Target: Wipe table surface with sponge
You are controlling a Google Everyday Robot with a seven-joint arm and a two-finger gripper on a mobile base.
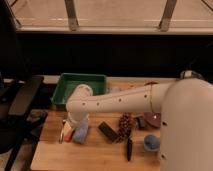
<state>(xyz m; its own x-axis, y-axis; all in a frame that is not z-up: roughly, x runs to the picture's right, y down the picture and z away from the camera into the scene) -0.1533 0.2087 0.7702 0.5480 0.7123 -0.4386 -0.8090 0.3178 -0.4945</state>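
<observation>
Gripper [76,125] hangs at the end of the white arm [120,100], low over the left half of the table surface [75,157]. It sits at the 11 o'clock corner of the sponge [81,134], so close that touching or just clear cannot be told. Its jaws are spread wide, and nothing is seen lifted in them. The single light-blue sponge lies flat on the wood, its long axis running roughly from 1 o'clock to 7 o'clock, near end towards the table's front edge. Just beside it at 9 o'clock lies one slim red item [66,131], on about the same line. At the sponge's 3 o'clock, apart from it, lies one dark flat block [108,131], its length running from 10 to 4 o'clock. Further the same way sits one dark reddish cluster [125,126]. At 5 o'clock from the cluster lies one dark-handled tool [129,148], its length running 12 to 6. One pale blue round thing [151,142] sits at 3 o'clock of that tool. One green tray [82,84] stands at 12 o'clock of the gripper, at the table's far edge. One black chair [22,102] stands off the table at 9 o'clock.
</observation>
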